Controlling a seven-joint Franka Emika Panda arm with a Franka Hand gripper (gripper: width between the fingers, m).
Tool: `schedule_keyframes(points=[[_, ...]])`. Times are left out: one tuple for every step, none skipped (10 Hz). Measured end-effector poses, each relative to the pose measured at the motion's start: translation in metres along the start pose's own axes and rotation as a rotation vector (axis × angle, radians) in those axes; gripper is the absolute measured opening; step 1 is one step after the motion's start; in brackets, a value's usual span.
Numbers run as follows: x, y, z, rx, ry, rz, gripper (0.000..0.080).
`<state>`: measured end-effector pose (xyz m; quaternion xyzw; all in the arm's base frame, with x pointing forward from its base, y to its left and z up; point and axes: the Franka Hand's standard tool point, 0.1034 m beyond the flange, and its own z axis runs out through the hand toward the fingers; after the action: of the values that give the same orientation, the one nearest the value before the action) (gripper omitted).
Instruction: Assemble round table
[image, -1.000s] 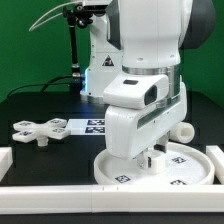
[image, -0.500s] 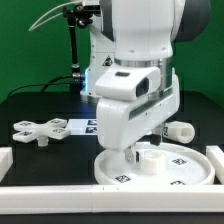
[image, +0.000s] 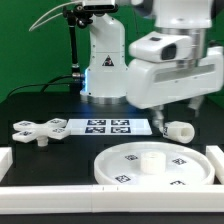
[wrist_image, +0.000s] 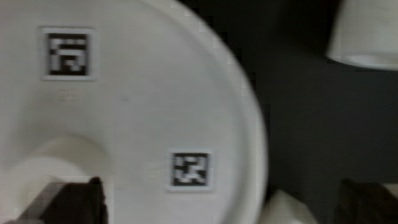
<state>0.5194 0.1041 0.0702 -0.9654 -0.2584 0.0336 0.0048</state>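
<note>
White plastic disc (image: 150, 165) lies flat on desk (image: 40, 105). Post (image: 180, 130) loose just beyond disc; cross piece (image: 35, 130) well apart, toward exterior view's left. Nothing joined yet, by my reading. Tool (image: 160, 120) spread, empty, above disc's far edge.

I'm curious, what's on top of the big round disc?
On the disc, a short white stub stands at the middle, square tags around it. The spot under the stub is covered.
</note>
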Motion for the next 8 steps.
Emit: schedule_keyframes(points=[[0.006, -0.021, 0.002, -0.002, -0.004, 0.026, 0.0649], [0.008, -0.033, 0.002, -0.001, -0.015, 0.032, 0.0649], [0.013, -0.035, 0.004, 0.001, -0.019, 0.026, 0.0649], [0.012, -0.035, 0.005, 0.002, -0.023, 0.027, 0.0649], [0.009, -0.036, 0.006, 0.007, -0.047, 0.026, 0.0649], [0.011, -0.035, 0.005, 0.006, -0.043, 0.026, 0.0649], [0.009, -0.036, 0.007, 0.008, -0.054, 0.039, 0.0649], [0.001, -0.039, 0.012, 0.018, -0.127, 0.093, 0.0649]])
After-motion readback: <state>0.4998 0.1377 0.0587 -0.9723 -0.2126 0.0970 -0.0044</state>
